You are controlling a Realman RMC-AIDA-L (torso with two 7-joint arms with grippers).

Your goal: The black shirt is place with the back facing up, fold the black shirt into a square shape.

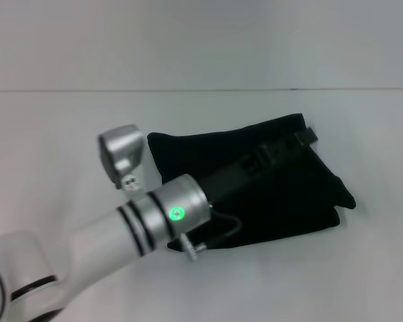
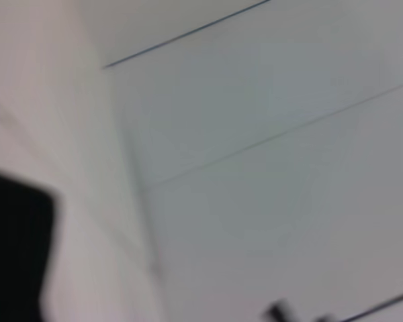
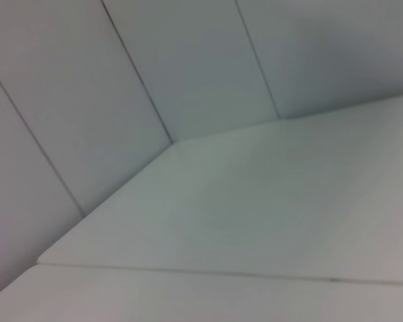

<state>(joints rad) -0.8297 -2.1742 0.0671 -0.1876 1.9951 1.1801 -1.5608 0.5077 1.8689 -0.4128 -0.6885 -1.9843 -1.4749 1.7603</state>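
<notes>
The black shirt (image 1: 282, 201) lies on the white table (image 1: 54, 127) in a compact, roughly four-sided bundle with soft, bulging edges, right of centre in the head view. My left arm (image 1: 181, 211) reaches across it from the lower left. Its black gripper (image 1: 305, 136) is at the shirt's far right corner, dark against dark fabric. A black patch (image 2: 13, 255) fills one corner of the left wrist view; I cannot tell what it is. The right gripper is out of view.
White table surface surrounds the shirt on all sides, with the pale wall (image 1: 201, 40) behind its far edge. The right wrist view holds only panelled wall and a table corner (image 3: 174, 144).
</notes>
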